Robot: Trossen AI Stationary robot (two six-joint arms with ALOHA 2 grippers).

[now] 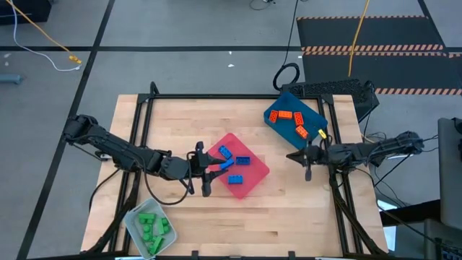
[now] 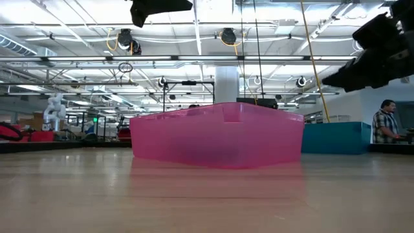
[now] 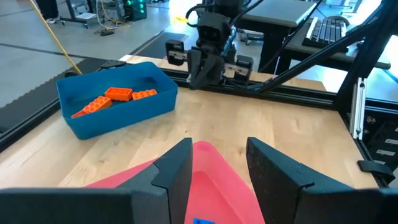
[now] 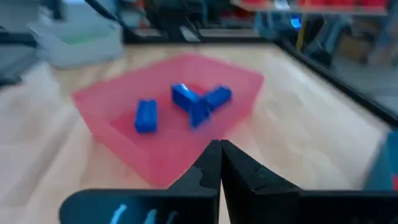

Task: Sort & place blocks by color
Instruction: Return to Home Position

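Blocks (image 1: 226, 152) look sorted (homing step): left gripper (image 1: 214, 167), jaws apart over the red tray (image 1: 257, 173), and right gripper (image 1: 291, 154), jaws together, should retract.

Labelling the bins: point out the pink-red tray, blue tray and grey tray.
pink-red tray (image 1: 256, 173), high view, bare floor by its right corner.
blue tray (image 1: 292, 101), high view, bare floor at its top corner.
grey tray (image 1: 131, 216), high view, its left rim.

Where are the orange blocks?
In the high view, the orange blocks lie in the blue tray at the table's upper right corner, near the right gripper.
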